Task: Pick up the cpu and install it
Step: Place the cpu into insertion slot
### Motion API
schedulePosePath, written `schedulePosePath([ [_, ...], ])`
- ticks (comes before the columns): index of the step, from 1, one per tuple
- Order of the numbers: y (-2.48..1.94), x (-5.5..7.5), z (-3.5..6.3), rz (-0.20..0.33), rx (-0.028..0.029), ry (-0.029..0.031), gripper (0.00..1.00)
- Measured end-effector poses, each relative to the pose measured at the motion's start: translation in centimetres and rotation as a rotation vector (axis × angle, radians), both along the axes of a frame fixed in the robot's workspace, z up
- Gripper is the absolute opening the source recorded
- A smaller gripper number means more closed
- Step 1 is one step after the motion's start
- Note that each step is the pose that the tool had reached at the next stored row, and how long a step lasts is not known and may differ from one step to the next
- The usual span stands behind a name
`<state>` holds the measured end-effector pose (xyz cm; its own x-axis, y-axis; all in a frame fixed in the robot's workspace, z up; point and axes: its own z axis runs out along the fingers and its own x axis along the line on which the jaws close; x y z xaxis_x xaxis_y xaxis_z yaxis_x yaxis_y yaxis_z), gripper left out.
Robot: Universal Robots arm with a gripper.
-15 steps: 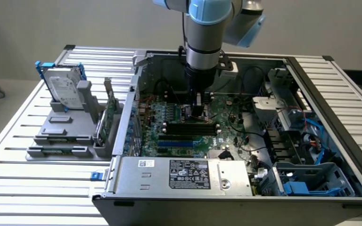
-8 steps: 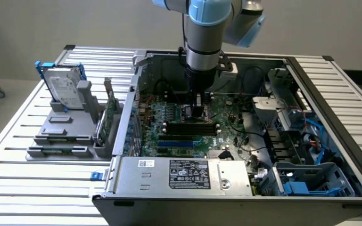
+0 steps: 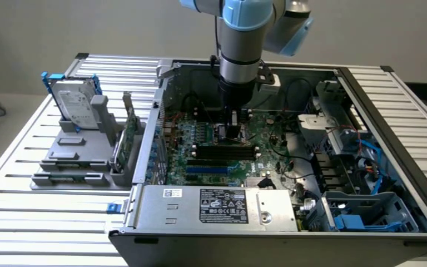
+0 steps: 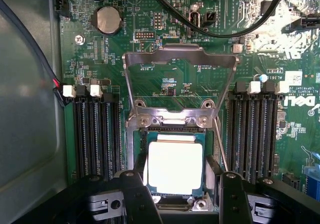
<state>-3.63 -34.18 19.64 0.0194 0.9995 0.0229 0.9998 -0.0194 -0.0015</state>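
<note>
Wrist view: cpu (image 4: 175, 166) lies in the open socket (image 4: 172, 120), tool (image 4: 185, 178) astride it; gripping or released, you cannot tell. Seating step, likely; keep it square, touch light.

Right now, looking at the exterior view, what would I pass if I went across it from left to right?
hard drive in its blue frame → green card standing on edge → robot arm reaching down → blue drive cage
</note>
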Motion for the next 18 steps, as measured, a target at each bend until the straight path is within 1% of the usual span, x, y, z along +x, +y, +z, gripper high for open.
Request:
schedulePosePath([
  [7,0.00,0.04,-0.02,0.000,0.0014,0.0000,0.54],
  [8,-0.01,0.04,-0.02,0.000,0.0019,0.0001,0.54],
  [11,-0.01,0.04,-0.02,0.000,0.0058,0.0001,0.54],
  [14,-0.02,0.04,-0.01,0.000,0.0123,0.0001,0.54],
  [18,-0.01,0.03,-0.02,0.000,0.0251,-0.0001,0.54],
])
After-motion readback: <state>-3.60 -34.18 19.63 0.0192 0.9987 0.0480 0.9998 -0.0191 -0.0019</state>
